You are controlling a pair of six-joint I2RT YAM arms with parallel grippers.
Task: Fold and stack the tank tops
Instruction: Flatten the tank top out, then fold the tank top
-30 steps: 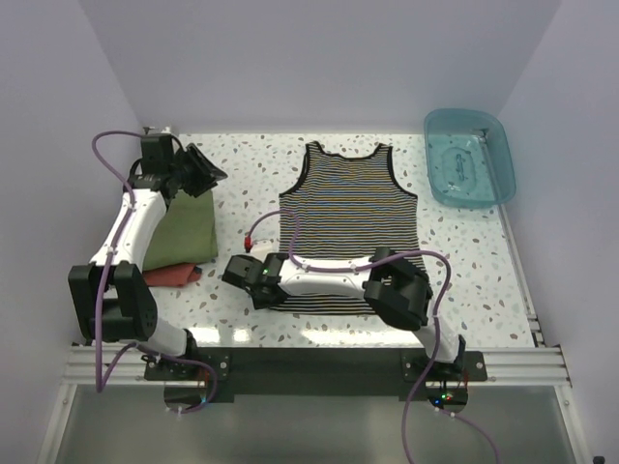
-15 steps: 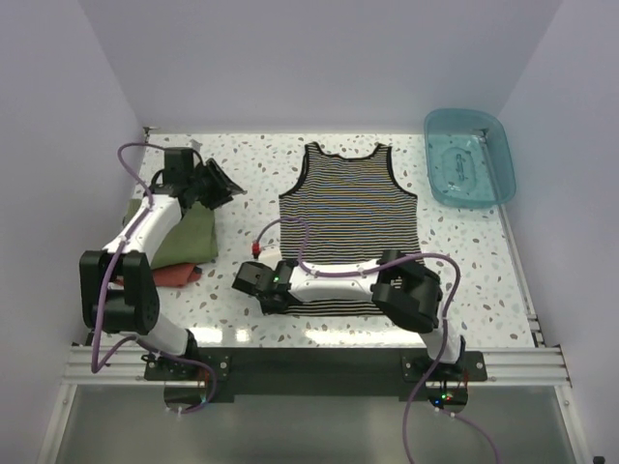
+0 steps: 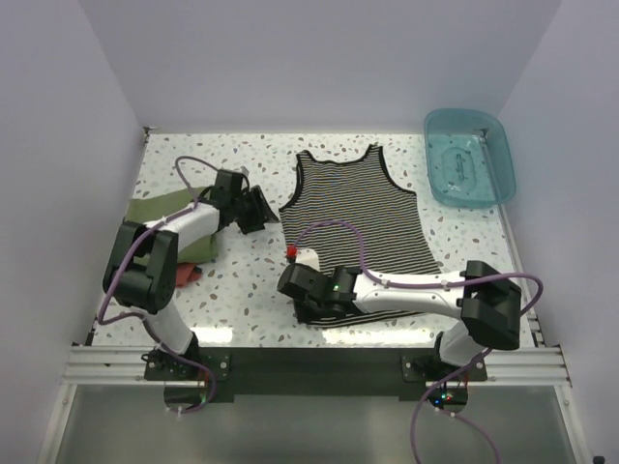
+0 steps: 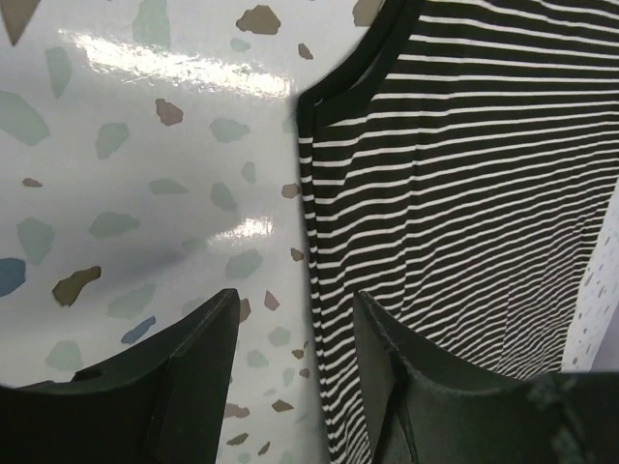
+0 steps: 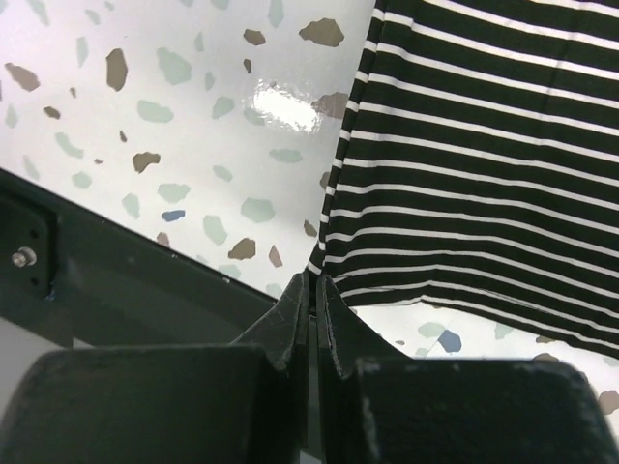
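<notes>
1. The striped tank top (image 3: 358,208) is spread flat in the middle of the tabletop (image 3: 242,164), neckline towards the far edge and hem towards the near edge. It is not yet folded.
2. The olive-green tank top (image 3: 155,211) lies as a compact bundle by the left edge, partly hidden under the left arm (image 3: 184,224). It is judged to be folded already and to serve as the base of the stack.
3. A bit of reddish cloth (image 3: 191,274) shows at the near side of the olive bundle; what it is cannot be told.
4. The right jaws are pressed together on the near-left hem corner of the striped tank top (image 5: 484,174). In the right wrist view the striped fabric is seen running straight into the closed tips. The corner is probably held so that the hem can be lifted and carried over.
5. The left jaws are spread and hold nothing. In the left wrist view they are set low over the left side edge of the striped tank top (image 4: 464,193), just below the armhole, with the dark-trimmed edge lying between them. The placement suggests a second grip point on the same side, so that the whole edge can be raised evenly.
6. The fold is judged to be only starting, with closing on that side edge as the next step.
7. A teal tub (image 3: 471,203) stands at the far right corner, well apart from both garments.
</notes>
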